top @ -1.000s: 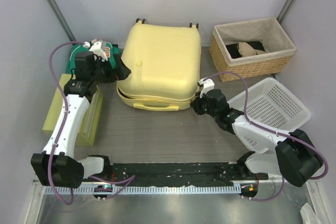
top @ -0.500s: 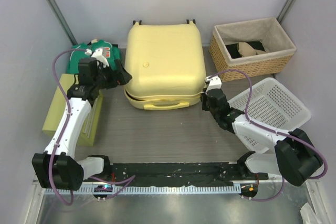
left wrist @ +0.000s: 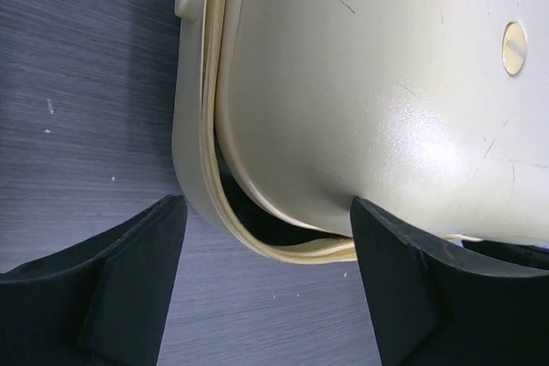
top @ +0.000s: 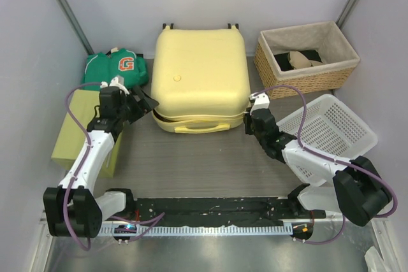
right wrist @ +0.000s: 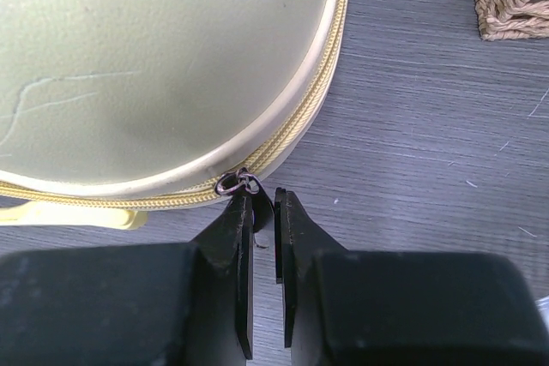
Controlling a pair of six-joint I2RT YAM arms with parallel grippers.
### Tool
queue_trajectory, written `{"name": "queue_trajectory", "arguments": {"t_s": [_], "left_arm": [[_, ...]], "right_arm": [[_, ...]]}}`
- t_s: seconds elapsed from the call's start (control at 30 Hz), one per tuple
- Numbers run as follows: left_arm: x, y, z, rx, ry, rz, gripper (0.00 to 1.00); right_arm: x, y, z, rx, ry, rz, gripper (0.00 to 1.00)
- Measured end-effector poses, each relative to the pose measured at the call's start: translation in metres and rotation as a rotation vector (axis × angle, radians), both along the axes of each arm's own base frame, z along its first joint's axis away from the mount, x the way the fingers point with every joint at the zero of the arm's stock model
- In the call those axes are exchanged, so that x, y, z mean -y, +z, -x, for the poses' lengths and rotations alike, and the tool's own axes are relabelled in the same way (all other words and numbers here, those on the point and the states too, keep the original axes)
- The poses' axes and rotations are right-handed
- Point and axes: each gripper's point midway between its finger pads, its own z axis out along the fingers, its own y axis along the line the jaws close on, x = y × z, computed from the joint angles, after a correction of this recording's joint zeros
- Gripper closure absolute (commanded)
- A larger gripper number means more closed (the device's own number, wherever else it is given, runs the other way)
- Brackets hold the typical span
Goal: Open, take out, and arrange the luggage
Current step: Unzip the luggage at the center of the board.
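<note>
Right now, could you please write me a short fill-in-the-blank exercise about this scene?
The right claw pinches the suitcase's ____.
The left claw, at the suitcase's gaping corner, stands ____.
The green jersey bears the letter ____.
Missing words: zip pull; open; G.

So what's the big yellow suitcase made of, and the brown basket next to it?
The luggage looks like hard plastic: a smooth, slightly shiny shell with fine scuffs. Its zipper pull glints like metal. The brown basket looks like woven wicker or straw, with a pale cloth lining.
</note>
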Motion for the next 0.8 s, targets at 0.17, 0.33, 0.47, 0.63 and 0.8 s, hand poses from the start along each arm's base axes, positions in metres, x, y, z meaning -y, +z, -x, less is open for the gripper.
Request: {"name": "queue_trajectory", "arguments": {"t_s": [0.17,0.33,0.47,0.63,0.8], "left_arm": [[0.009,-0.009,-0.017,-0.015,-0.01,0.073,0.33],[0.009,-0.011,-0.014,0.046,0.017,0.122,0.22],[0.005,-0.02,-0.005,0.06,0.055,0.13,0.17],[-0.002,-0.025,-0.002,0.054,0.094,0.112,0.15],[-0.007,-0.024,-0.001,0.059,0.121,0.094,0.28]], "right_arm": [[0.0,0.0,0.0,0.006,-0.001,-0.005,0.99],[0.0,0.0,-0.001,0.011,-0.002,-0.015,0.99],[0.0,0.0,0.0,0.006,0.0,-0.016,0.99],[-0.001,0.001,0.001,-0.018,0.007,-0.007,0.99],[-0.001,0.002,0.002,-0.04,0.01,0.003,0.99]]}}
